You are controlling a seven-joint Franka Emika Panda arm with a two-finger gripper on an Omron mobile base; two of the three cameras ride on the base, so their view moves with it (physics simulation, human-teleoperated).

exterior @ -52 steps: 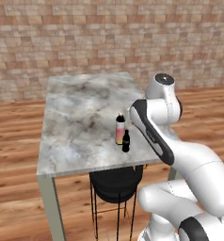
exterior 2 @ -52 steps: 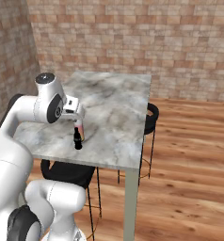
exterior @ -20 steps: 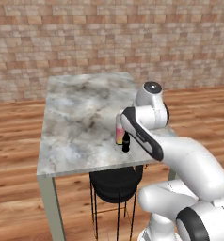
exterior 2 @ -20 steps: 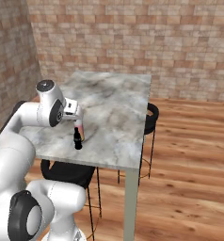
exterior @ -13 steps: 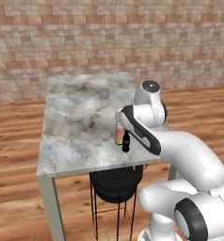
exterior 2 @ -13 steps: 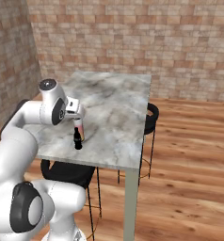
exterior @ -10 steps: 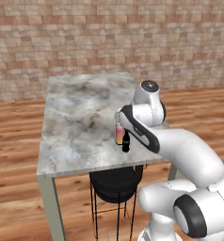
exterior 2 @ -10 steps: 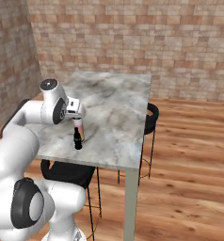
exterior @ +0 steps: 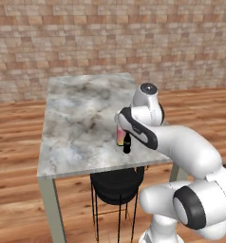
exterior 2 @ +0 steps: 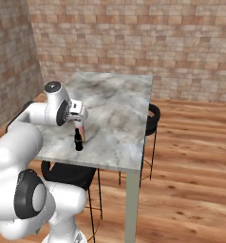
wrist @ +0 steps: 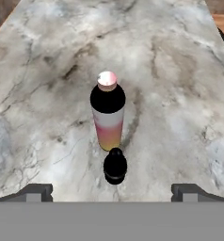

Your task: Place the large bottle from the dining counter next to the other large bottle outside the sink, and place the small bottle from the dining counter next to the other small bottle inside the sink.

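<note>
Jaws spread wide, holding nothing: in the hand view the two dark fingertips point(wrist: 36, 192) sit far apart at the bottom, well clear of both bottles. Gripper point(wrist: 111, 193) poised above the near edge of the tabletop point(exterior: 77, 118), looking down and along the marble. Large bottle point(wrist: 108, 117) upright on the marble, pale cap on top, dark shoulder, white body fading to pink and then yellow at the base. Small black bottle point(wrist: 115, 165) upright just in front of it, on the side nearer the hand, very close and possibly touching, though hard to tell from this angle. Same pair seen in the left base view, large bottle point(exterior: 120, 134) partly behind the arm's dark joint, small bottle point(exterior: 127, 143) just beside it toward the tabletop's near edge. In the right base view, small bottle point(exterior 2: 78, 140) and large bottle point(exterior 2: 81, 129) standing directly below the white hand. Black stool point(exterior: 116, 182) tucked under the tabletop's near edge. Brick wall point(exterior: 110, 38) behind, wooden floor point(exterior 2: 191, 190) all around.
</note>
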